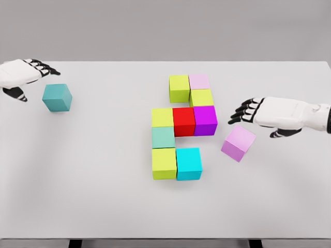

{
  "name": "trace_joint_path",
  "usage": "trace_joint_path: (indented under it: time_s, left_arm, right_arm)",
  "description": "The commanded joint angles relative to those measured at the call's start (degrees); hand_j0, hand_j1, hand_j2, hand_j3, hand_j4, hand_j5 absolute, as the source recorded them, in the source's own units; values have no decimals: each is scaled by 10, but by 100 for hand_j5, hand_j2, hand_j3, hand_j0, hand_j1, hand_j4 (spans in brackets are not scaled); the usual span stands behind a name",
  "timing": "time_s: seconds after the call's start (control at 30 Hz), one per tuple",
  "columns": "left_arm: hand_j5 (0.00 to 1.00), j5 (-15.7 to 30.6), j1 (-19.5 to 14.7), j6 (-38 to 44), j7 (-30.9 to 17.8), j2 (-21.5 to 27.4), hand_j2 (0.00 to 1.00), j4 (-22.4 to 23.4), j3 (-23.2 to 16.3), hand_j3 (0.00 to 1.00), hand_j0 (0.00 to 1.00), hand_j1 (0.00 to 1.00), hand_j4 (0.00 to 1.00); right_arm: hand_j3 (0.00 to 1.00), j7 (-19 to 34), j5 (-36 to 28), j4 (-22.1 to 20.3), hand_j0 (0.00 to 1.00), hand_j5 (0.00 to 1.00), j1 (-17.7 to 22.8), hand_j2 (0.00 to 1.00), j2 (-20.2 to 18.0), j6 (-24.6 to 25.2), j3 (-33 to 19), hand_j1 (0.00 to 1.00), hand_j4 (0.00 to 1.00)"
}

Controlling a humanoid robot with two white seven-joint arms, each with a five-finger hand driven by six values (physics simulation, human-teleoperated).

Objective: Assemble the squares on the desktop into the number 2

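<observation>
From my station I see the right hand hovering over the right side of the desk, palm down, its dark fingers loosely spread and pointing left; it grips nothing, and I cannot tell whether it touches anything. Just below its fingertips lies one light purple cube, tilted and turned out of line with the rest, near the hand but apparently apart from it. The left hand hangs at the far left edge, fingers relaxed and slightly curled, also holding nothing, with one teal cube just below and to the right of it, standing alone. Between the two hands, in the middle of the desk, I count nine cubes packed edge to edge. The top row has a yellow-green cube and a pale pink cube side by side. Under the pink one is a second yellow-green cube, then a magenta cube. Left of the magenta sit a red cube and a third yellow-green cube. Below that comes a mint cube, then a fourth yellow-green cube with a cyan cube beside it on the right. That makes eleven cubes in all: four yellow-green, and one each of the other colours.
</observation>
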Motion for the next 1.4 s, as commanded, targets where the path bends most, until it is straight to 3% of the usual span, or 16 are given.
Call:
trace_joint_path:
  time_s: [0.0,0.23,0.77,1.37]
  left_arm:
    - [100,2,0,0,0,-4,100,1,1,100,100,100,100]
    - [100,3,-2,0,0,-25,100,1,1,100,100,100,100]
    - [100,-1,4,0,-9,-25,100,-5,-2,100,100,100,100]
    - [100,-1,9,0,-10,-27,100,-8,-15,100,100,100,100]
  right_arm:
    - [98,1,-2,0,98,98,0,98,2,1,14,98,98]
    - [90,1,11,-13,90,90,0,90,3,1,15,90,90]
    - [90,3,30,-19,90,90,3,90,21,1,20,90,90]
    - [90,3,79,4,90,90,5,90,58,1,44,90,90]
